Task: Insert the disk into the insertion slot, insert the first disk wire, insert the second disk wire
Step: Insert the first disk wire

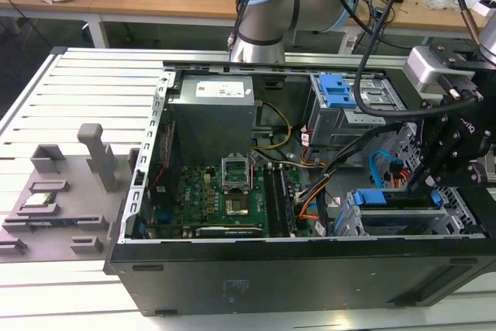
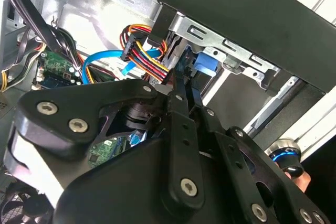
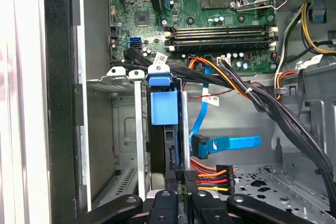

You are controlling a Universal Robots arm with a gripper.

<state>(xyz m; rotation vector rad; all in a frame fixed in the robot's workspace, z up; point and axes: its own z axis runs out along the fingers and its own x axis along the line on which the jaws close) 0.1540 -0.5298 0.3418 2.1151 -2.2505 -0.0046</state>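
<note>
The drive (image 3: 164,107) sits in its blue frame inside the low grey cage (image 3: 123,129). The gripper (image 3: 184,196) is right at the drive's rear edge, pincer clamped on the black plug (image 3: 187,176) of the red, orange and black wire bundle (image 3: 214,178). The flat blue cable (image 3: 236,142) lies just beside.

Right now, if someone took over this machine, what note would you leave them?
The gripper is down behind the disk, at the first disk wire; its grip is unclear.
The disk sits in the insertion slot.
The second disk wire hangs loose beside it, unplugged.
Done: disk inserted. Left: second wire; first wire's seating unconfirmed.
</note>
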